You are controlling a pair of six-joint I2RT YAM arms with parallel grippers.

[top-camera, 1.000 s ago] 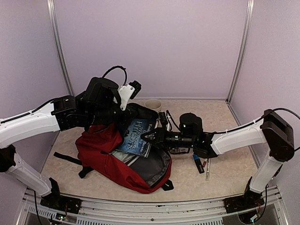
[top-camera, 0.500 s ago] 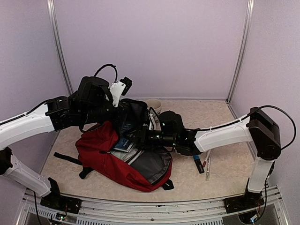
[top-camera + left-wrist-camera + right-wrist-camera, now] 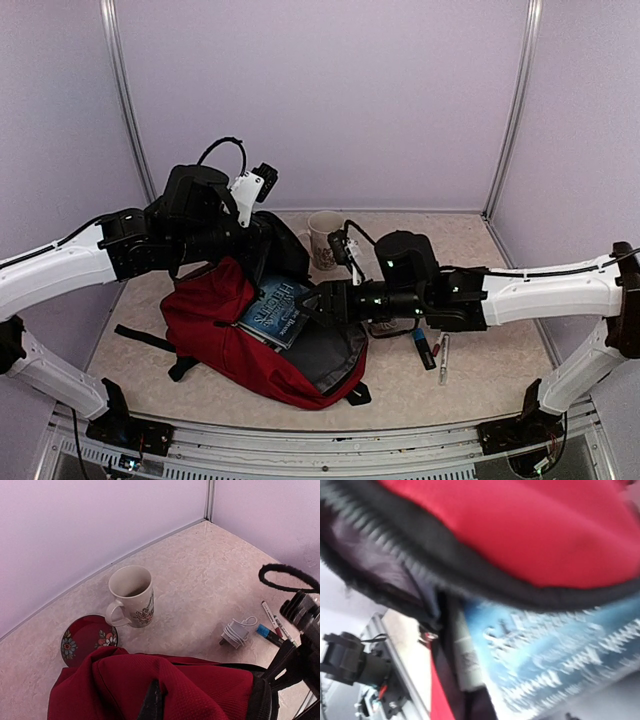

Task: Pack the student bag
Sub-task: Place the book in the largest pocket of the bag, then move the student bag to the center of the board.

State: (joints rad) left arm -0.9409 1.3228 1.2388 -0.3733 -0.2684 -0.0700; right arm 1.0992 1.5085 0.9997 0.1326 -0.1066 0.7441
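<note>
The right arm has drawn back to the right, uncovering the mug (image 3: 322,240). The student bag (image 3: 215,330) lies open mid-counter (image 3: 480,370), its rim lifted by the left claw (image 3: 154,700), clamped on the red fabric. A blue book (image 3: 280,305) rests inside. The right claw (image 3: 312,304), fingers apart, reaches level to the book's edge.

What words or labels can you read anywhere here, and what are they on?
"HEIGHTS": cover of the blue book in the student bag; its other lines are too small.
Same cover, right wrist view: blurred, unreadable.
Markers: print too small to read.
</note>
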